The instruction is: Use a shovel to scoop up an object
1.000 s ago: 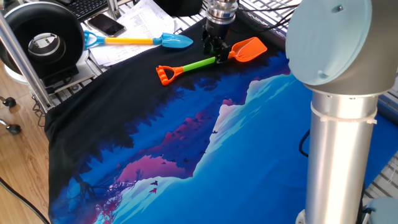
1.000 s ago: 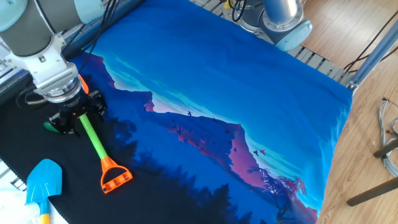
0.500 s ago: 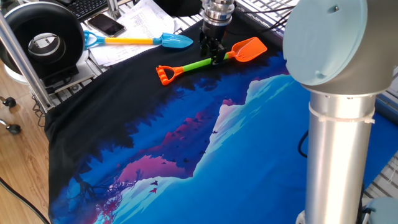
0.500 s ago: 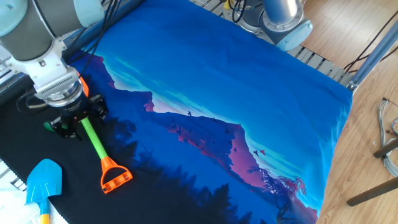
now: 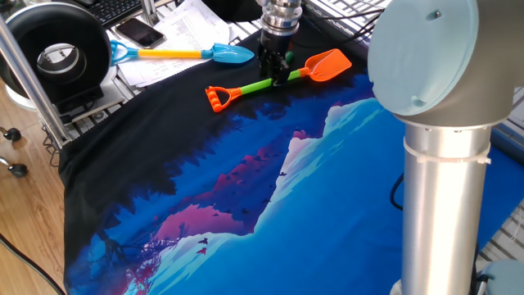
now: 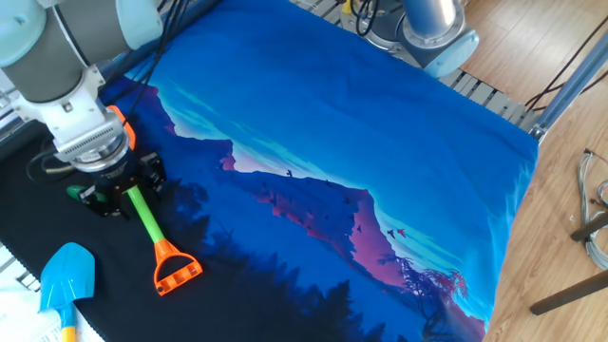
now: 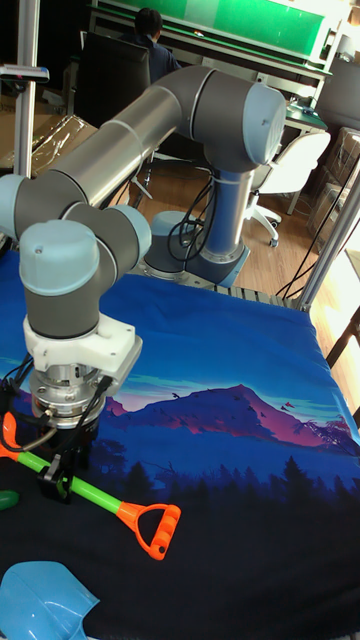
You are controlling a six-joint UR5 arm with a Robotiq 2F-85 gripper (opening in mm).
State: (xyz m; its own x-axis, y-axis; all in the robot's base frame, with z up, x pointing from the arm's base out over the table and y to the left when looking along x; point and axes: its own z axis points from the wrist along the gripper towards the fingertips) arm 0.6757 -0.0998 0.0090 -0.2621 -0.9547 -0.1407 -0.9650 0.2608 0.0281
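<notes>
The shovel lies flat on the black part of the cloth, with its orange blade (image 5: 327, 64), lime-green shaft (image 6: 144, 217) and orange D-handle (image 7: 150, 528). My gripper (image 5: 274, 72) is low over the shaft, close to the blade end. It is open, with one finger on either side of the shaft (image 5: 254, 85). The object, a small dark green piece (image 6: 76, 192), rests on the cloth just beside the gripper (image 6: 119, 190). It also shows at the left edge of the tall view (image 7: 5, 498). In the view with the grey arm column up front it is partly hidden.
A blue-bladed shovel with a yellow shaft (image 5: 184, 54) lies beyond the orange one, its blade (image 6: 65, 277) near the cloth's edge. A black round device (image 5: 57, 53), a phone (image 5: 139, 33) and papers sit past the cloth. The arm's grey column (image 5: 446, 188) stands at the near right.
The gripper has slid a little along the shaft, away from the orange blade toward the handle. The shovel and the green piece have not moved.
</notes>
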